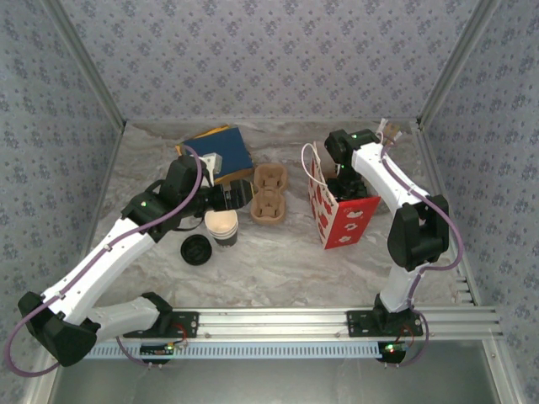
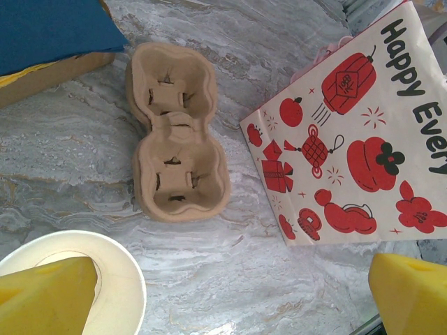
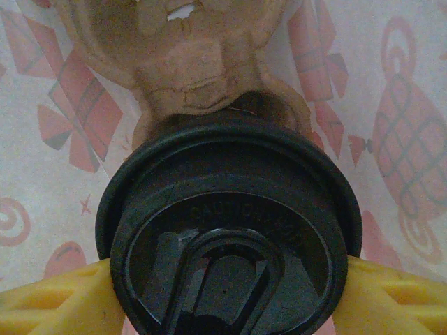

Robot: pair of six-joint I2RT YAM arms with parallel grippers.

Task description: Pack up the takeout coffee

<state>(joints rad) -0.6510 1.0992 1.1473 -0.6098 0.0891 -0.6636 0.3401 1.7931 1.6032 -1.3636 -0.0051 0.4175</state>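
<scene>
Red bag point(image 1: 345, 220) one, takeout coffee point(image 3: 230, 237) one

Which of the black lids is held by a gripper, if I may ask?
The coffee lid pinched by the right gripper; the loose lid lies on the table, beside the paper cup.

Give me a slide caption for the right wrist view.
Right end effector grips the black-lidded takeout coffee inside the red-printed bag, a pulp carrier just beyond it.

At centre, the moulded-pulp cup carrier point(image 2: 178, 132) looks matt and rough on the smooth, marble-patterned tabletop point(image 2: 230, 279). The printed paper bag point(image 2: 349, 139) at right is matt; the black plastic lid point(image 3: 230, 209) has a dull sheen.
</scene>
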